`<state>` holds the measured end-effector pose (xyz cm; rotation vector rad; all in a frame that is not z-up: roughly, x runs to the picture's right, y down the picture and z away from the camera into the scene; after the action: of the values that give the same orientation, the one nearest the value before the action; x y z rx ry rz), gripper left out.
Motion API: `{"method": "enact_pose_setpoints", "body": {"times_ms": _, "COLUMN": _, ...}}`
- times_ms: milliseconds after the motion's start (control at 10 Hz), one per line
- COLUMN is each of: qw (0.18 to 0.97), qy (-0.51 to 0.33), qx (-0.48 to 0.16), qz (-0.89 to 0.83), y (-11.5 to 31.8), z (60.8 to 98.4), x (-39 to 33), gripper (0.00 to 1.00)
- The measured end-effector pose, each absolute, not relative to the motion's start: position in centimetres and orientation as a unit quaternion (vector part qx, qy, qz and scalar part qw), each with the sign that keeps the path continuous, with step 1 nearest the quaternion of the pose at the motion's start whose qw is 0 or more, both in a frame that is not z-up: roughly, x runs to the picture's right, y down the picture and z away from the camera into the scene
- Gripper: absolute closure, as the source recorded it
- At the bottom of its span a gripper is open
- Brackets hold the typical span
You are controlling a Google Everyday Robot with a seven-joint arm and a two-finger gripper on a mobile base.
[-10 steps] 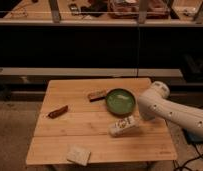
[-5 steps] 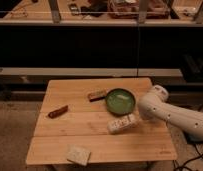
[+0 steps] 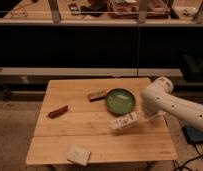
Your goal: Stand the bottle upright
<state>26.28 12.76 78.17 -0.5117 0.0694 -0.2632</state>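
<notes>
Whitish labelled bottle (image 3: 123,121), tilted on its side, just below the green bowl (image 3: 120,100), at the gripper (image 3: 137,118).

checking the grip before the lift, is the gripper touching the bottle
Touching. The camera view shows the gripper, at the table's right side just below the green bowl, shut on the bottle's right end, no gap between them.
</notes>
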Motion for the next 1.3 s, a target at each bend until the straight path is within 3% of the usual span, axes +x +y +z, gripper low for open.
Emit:
{"method": "enact_pose_setpoints", "body": {"times_ms": 400, "qw": 0.956, "qy": 0.071, "qx": -0.242, "qz": -0.15, "y": 10.9, "z": 77.4, "x": 26.2, "gripper": 1.0}}
{"method": "enact_pose_setpoints", "body": {"times_ms": 1000, "qw": 0.959, "qy": 0.081, "qx": -0.21, "qz": -0.172, "y": 9.2, "z": 73.3, "x": 25.6, "gripper": 1.0}}
{"method": "enact_pose_setpoints", "body": {"times_ms": 1300, "qw": 0.959, "qy": 0.081, "qx": -0.21, "qz": -0.172, "y": 9.6, "z": 72.1, "x": 25.7, "gripper": 0.8}}
